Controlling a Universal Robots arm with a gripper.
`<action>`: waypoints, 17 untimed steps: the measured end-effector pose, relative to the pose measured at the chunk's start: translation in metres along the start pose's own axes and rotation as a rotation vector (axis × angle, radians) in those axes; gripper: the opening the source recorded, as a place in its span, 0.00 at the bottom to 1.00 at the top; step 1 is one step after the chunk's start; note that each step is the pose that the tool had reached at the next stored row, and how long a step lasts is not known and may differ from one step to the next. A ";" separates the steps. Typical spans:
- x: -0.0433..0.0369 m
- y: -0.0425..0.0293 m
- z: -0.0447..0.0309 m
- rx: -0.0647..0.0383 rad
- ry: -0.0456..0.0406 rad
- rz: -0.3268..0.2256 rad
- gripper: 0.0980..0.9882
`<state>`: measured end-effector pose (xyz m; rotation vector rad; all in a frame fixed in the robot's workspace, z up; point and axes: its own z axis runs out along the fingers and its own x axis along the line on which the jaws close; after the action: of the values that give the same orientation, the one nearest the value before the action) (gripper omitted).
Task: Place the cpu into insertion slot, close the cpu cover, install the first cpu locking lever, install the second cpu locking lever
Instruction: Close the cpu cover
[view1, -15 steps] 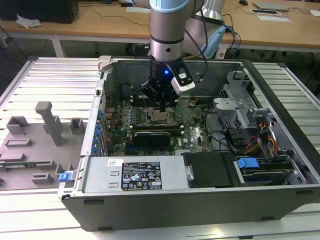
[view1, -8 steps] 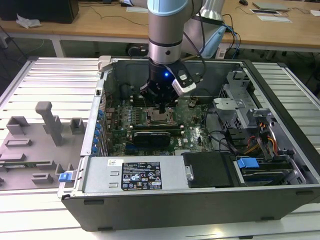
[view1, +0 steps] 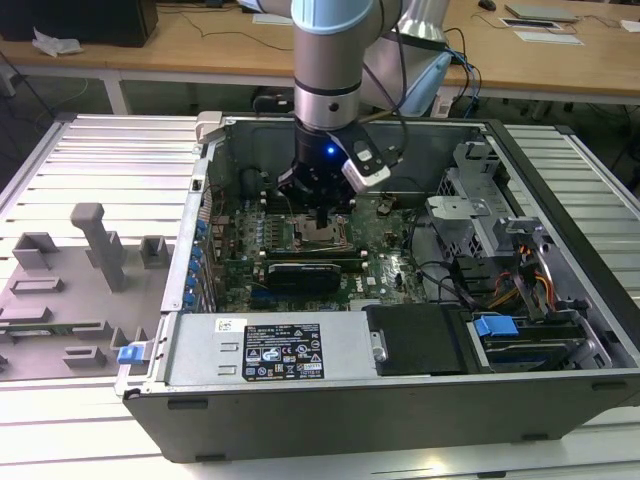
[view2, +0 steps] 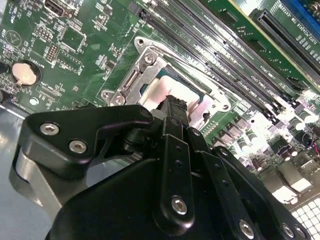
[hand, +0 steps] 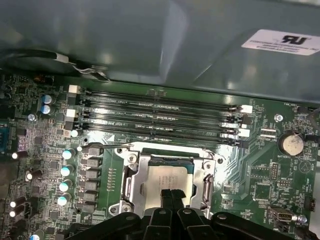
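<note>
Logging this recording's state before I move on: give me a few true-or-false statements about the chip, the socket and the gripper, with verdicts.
1. The chip lies in the socket. True.
2. A round battery sits on the green board. True.
3. The gripper hangs over that battery. False: it is over the chip.
4. The fingers are spread wide. False: they are closed together.

Open from above, the computer case (view1: 450, 125) lets the arm (view1: 335, 60) drop straight to the insertion slot (hand: 131, 186). Long memory slots (hand: 160, 117) and a row of capacitors (hand: 65, 171) hem it in close, and a drive cage (view1: 470, 215) blocks the exterior view's right.
</note>
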<state>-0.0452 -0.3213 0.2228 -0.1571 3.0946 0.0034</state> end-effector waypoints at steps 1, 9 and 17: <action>0.0014 0.0001 0.0006 0.000 -0.0023 0.000 0.01; 0.0242 0.0024 0.0071 0.001 -0.0093 0.000 0.01; 0.0298 0.0029 0.0142 0.001 -0.0092 0.000 0.01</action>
<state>-0.0745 -0.3214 0.2073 -0.1568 3.0854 0.0019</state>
